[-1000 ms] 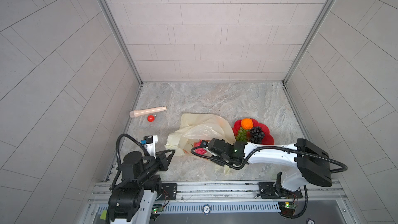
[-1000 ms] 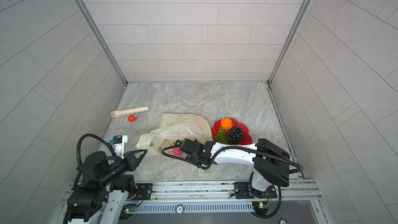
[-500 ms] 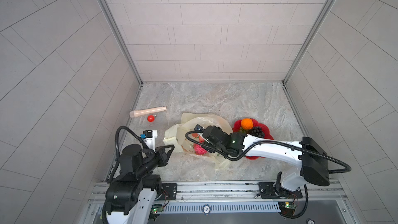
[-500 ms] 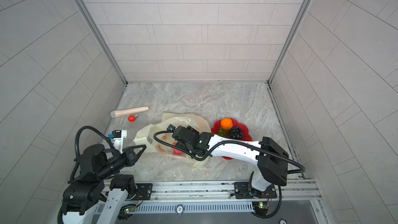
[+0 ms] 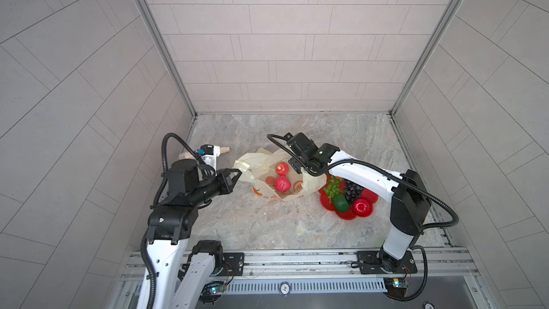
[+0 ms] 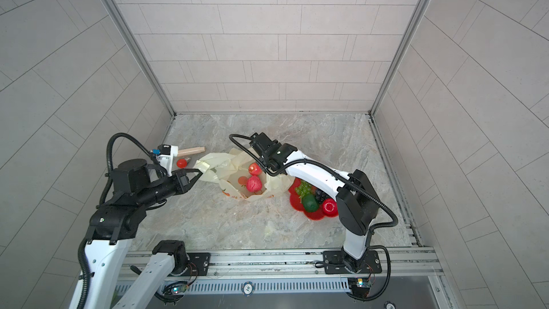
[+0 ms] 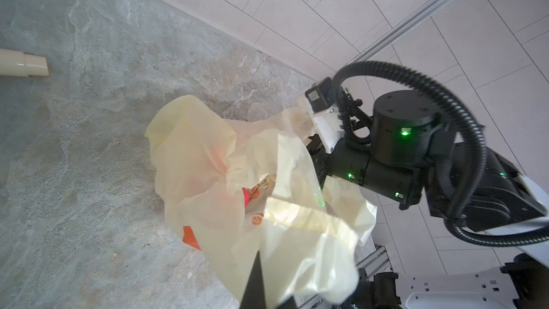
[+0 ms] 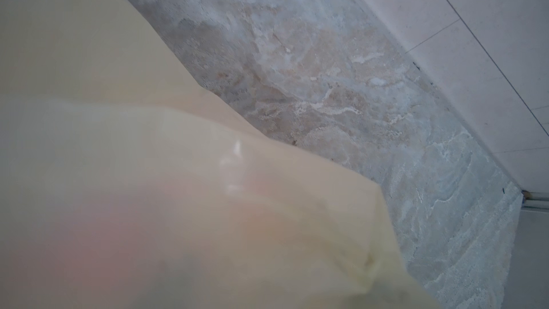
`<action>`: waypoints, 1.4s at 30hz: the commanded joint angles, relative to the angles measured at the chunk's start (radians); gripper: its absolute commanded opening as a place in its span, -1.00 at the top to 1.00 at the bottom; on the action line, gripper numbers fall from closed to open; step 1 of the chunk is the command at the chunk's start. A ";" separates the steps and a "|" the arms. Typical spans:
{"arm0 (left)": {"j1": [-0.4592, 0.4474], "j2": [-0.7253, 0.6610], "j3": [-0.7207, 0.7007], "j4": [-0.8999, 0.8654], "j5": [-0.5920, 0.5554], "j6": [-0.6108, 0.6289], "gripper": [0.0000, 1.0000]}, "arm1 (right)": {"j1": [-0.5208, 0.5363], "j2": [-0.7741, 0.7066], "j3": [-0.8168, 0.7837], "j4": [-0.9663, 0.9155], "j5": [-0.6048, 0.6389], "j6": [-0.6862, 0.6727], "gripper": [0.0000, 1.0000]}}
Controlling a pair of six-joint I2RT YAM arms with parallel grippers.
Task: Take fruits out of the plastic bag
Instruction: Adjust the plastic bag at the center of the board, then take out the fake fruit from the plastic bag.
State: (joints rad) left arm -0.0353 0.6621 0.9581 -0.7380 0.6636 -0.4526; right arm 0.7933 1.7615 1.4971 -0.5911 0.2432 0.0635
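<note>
top view: left end effector (image 5: 237, 173) clamped on bag (image 5: 269, 197) handle; right end effector (image 5: 298, 168) state unclear; risk: film snags, handle slips

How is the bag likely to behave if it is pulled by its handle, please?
Likely floppy: the bag is thin crumpled film, so it should stretch toward the left gripper holding it rather than move as one piece. Probably light itself, yet the pink fruit and round fruit inside may weigh it down and roll.

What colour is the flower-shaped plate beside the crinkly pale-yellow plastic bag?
Plain red. The flower-shaped plate shows best in a top view.
</note>
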 commanded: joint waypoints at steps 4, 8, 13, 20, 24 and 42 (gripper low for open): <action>-0.007 -0.048 -0.084 0.040 0.077 0.047 0.96 | 0.104 -0.049 -0.088 0.043 -0.172 -0.068 -0.53; -0.028 -0.091 -0.162 0.026 0.111 0.042 0.96 | 0.161 -0.068 -0.226 0.174 -0.214 -0.107 -0.51; -0.029 -0.172 -0.214 -0.006 0.082 0.040 0.96 | 0.184 -0.088 -0.336 0.273 -0.276 -0.107 -0.48; -0.029 -0.219 -0.220 -0.007 0.112 0.033 0.93 | 0.270 -0.133 -0.461 0.358 -0.311 -0.195 -0.45; -0.029 -0.213 -0.214 -0.047 0.106 0.029 0.93 | 0.271 -0.159 -0.517 0.392 -0.312 -0.215 -0.45; -0.029 -0.257 -0.232 -0.133 0.079 0.018 0.93 | 0.209 -0.109 -0.415 0.434 -0.181 -0.097 -0.47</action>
State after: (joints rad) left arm -0.0601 0.4179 0.7341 -0.8562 0.7330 -0.4366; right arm 0.9855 1.6184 1.0420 -0.1513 0.0914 -0.0471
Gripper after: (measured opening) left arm 0.044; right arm 0.734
